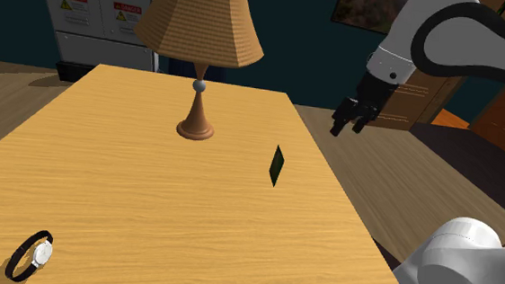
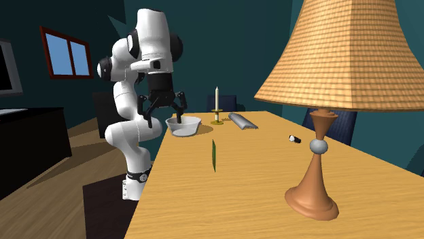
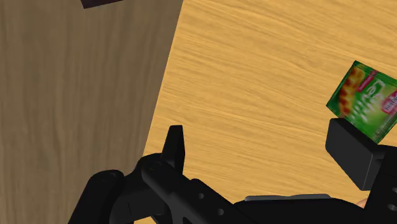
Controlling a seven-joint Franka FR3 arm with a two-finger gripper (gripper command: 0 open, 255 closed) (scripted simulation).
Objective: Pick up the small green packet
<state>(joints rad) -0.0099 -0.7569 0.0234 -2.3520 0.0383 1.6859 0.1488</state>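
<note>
so: packet stands thin and upright, off to one side of the open tool

the green packet [image 1: 277, 166] stands on its narrow edge on the worktop [image 1: 148, 202], close to the worktop's side edge at the shoulder view's right. in the shoulder view and in the second exterior view [image 2: 214, 155] it reads as a thin upright sliver, so its long axis runs up and down and its broad printed faces look sideways, one of them roughly toward that near edge. nothing touches it. the lamp [image 1: 200, 34] stands well apart from it, further in on the worktop.

the tool [image 1: 351, 116] hangs beyond that same edge, over the floor and higher than the packet, with its two fingers spread apart and nothing between them. from the tool, the packet lies inward across the edge and lower down. in the wrist view the packet [image 3: 369, 102] sits out past one finger, not in the gap, and its printed face shows at a slant.

as a judgement, the coming move turns on that offset: the tool has to shift sideways over the worktop until the gap straddles the sliver, fingers lined up to close across its thin thickness, before descending.
</note>
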